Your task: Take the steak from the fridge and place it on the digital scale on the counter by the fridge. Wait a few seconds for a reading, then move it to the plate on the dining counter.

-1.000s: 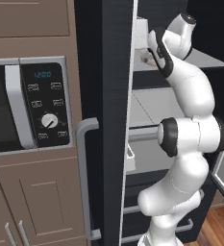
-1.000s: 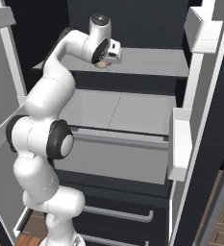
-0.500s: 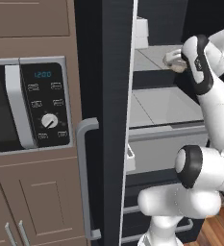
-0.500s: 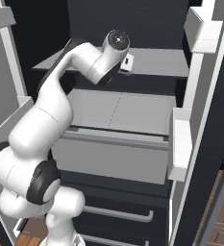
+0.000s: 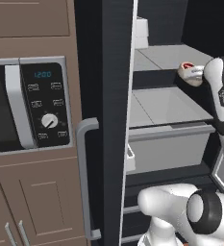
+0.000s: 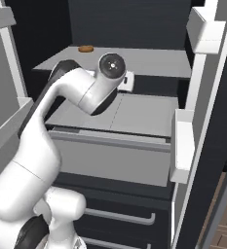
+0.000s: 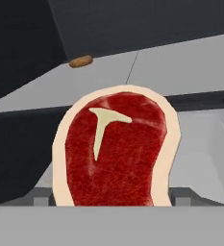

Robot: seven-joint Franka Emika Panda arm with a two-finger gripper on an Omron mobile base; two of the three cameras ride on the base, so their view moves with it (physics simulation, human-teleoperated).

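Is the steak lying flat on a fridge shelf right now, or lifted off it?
Lifted: the steak stands on edge, facing the hand camera between the gripper's fingertips, with the shelves behind it.

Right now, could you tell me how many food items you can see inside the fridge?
2: the steak sits between the tool's fingers in front of the shelves, and a small brown item lies at the back of the upper shelf. Others may be hidden.

The steak [image 5: 187, 70] — seemingly held between the fingertips — before the open fridge [image 5: 114, 120].
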